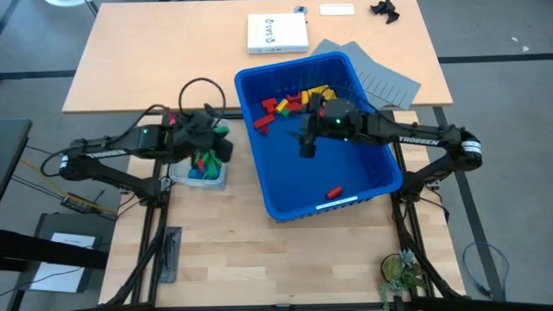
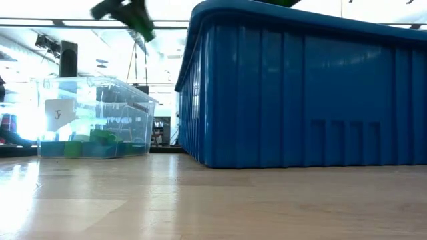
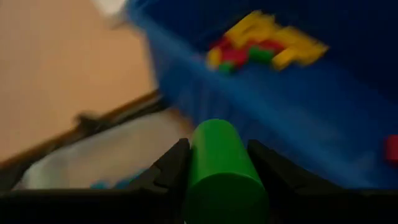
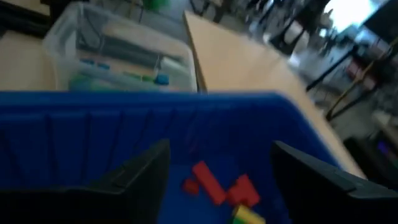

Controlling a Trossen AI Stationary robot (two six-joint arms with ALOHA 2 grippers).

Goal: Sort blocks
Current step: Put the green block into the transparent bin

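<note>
The left gripper (image 1: 214, 138) is held above the small clear tub (image 1: 200, 177), closed on a green block (image 3: 221, 165) that fills the gap between its fingers. More blocks, green and blue with a red one, are seen lying in the tub. A white label with a mark like "J" is stuck on the tub wall in the low view; it cannot be read with certainty.

The blocks are judged light, rigid and smooth plastic; slipping is likely if gripped at a corner, so flat opposite sides should be taken, squarely.

In the large blue bin (image 1: 380, 186), red, yellow and green blocks (image 1: 294, 102) are heaped at the far wall, and one red block (image 1: 334, 192) lies alone near the front wall. A white label on the bin's front rim is too small to read.

The right gripper (image 1: 307, 147) hangs above the bin, fingers spread wide, nothing between them. "TROSSEN" is printed on the right arm.

A white booklet (image 1: 276, 34) beyond the bin carries writing resembling "SAS".
</note>
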